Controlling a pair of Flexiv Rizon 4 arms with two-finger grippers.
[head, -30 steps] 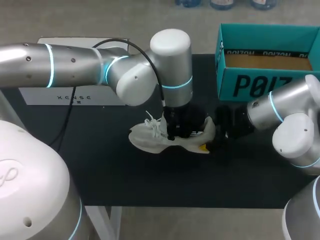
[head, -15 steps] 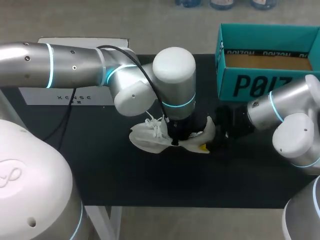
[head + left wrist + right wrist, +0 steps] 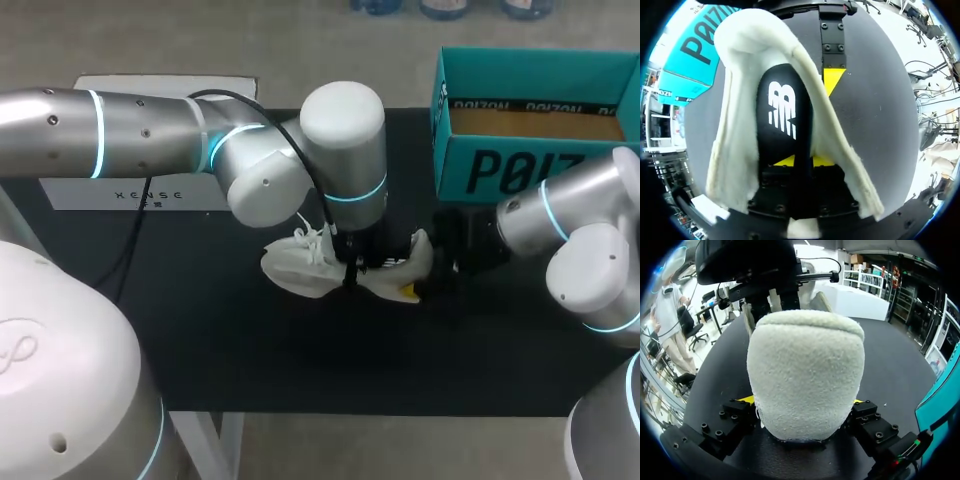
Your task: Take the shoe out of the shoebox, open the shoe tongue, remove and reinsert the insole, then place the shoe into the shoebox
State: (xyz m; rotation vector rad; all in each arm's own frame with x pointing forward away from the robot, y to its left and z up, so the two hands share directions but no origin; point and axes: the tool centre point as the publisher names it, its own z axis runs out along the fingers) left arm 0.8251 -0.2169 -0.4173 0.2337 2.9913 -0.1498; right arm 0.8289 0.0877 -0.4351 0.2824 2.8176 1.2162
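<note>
A white shoe (image 3: pixel 295 268) stands upright on the black mat (image 3: pixel 300 360), toe to the left. My left gripper (image 3: pixel 350 272) comes straight down into its opening. In the left wrist view the left gripper (image 3: pixel 802 161) is shut on the black insole (image 3: pixel 782 110), which has a white logo and sits inside the fleecy shoe (image 3: pixel 735 140). My right gripper (image 3: pixel 425 265) is shut on the heel of the shoe (image 3: pixel 805 375); in its own view the right gripper (image 3: pixel 801 400) has a finger on each side. The teal shoebox (image 3: pixel 500 170) stands open at the back right.
A white printed box (image 3: pixel 150 190) lies at the mat's back left. The mat's front edge runs well in front of the shoe. My left arm (image 3: pixel 765 270) stands over the shoe, just ahead of the right gripper.
My left gripper dipped deeper into the shoe, then closed. The shoe's toe has barely moved. The right arm has stayed put on the heel.
</note>
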